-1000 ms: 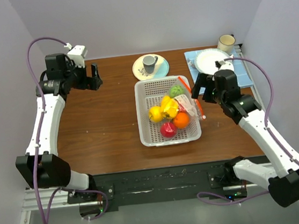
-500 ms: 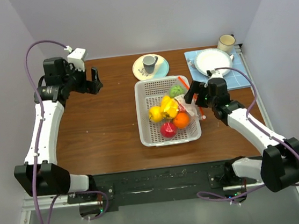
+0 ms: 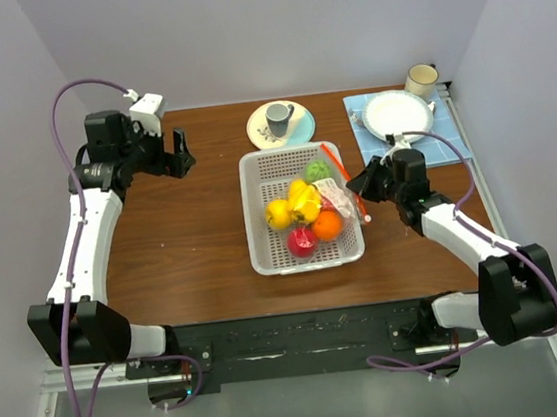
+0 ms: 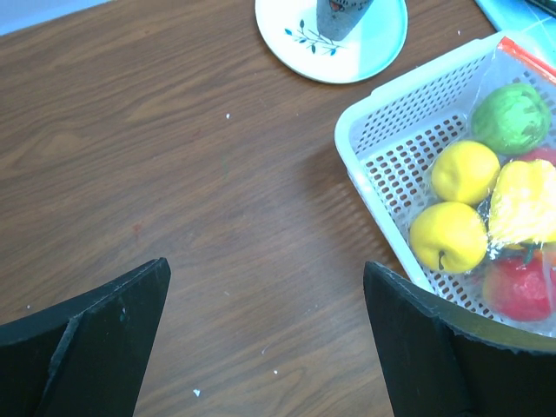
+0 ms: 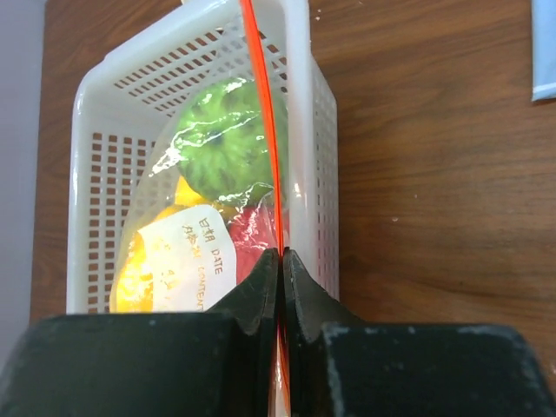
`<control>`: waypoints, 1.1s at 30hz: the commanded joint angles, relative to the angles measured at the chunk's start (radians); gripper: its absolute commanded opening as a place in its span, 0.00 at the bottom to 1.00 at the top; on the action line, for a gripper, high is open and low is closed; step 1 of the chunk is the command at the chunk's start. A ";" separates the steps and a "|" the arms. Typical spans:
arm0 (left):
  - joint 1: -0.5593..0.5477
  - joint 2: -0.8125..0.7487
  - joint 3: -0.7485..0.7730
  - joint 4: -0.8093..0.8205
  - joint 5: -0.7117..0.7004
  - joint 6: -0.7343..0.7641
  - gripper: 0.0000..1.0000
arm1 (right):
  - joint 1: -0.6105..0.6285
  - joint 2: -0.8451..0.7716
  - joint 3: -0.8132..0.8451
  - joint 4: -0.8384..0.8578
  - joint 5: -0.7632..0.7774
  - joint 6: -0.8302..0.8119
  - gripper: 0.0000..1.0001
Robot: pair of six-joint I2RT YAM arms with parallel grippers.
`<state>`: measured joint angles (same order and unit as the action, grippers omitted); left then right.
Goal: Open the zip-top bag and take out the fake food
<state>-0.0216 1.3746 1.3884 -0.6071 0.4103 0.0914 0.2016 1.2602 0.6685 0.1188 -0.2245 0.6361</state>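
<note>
The zip-top bag [image 3: 336,196] lies in a white perforated basket [image 3: 258,241] at the table's middle, clear plastic with an orange-red zip strip [image 5: 265,130] running along the basket's right wall. The fake food [image 3: 299,208] sits inside it: a green piece [image 5: 221,143], yellow pieces [image 4: 447,236], red and orange ones. My right gripper [image 5: 281,256] is shut on the zip strip at the basket's right side [image 3: 357,187]. Far back on the left my left gripper [image 3: 183,151] hangs open over bare wood [image 4: 265,265], well apart from the basket.
Behind the basket stands a small plate with a grey cup [image 3: 280,124]. At the back right a white plate [image 3: 395,113] lies on a blue mat, with a cream mug [image 3: 421,80] beside it. Walls close in on the left, right and back.
My right gripper has come down and left onto the bag's edge and shut on the zip strip. The basket has slid a little to the left. The left arm has hardly moved.
</note>
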 commanded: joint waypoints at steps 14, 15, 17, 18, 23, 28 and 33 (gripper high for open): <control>-0.158 0.004 -0.134 0.184 -0.056 0.013 0.97 | 0.047 0.000 0.434 -0.020 -0.228 0.062 0.00; -0.155 0.007 -0.106 0.170 -0.056 0.019 0.98 | 0.070 0.017 0.474 -0.045 -0.219 0.016 0.00; -0.130 0.009 -0.011 0.132 0.011 0.024 1.00 | 0.165 0.069 0.610 -0.143 -0.167 -0.047 0.00; -0.077 0.017 0.027 0.098 0.062 0.024 1.00 | 0.197 0.088 0.653 -0.169 -0.158 -0.097 0.00; 0.204 0.072 0.261 0.041 0.512 -0.042 1.00 | 0.384 0.200 0.903 -0.252 -0.093 -0.176 0.00; 0.550 0.153 0.297 0.085 0.923 -0.152 1.00 | 0.510 0.348 1.055 -0.283 -0.090 -0.205 0.00; 0.718 0.192 0.252 0.214 1.231 -0.290 1.00 | 0.624 0.540 1.259 -0.393 -0.072 -0.300 0.00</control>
<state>0.6212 1.5486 1.6711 -0.4908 1.2396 -0.0494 0.7502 1.6756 1.7748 -0.1799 -0.3256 0.4385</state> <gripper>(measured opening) 0.997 0.022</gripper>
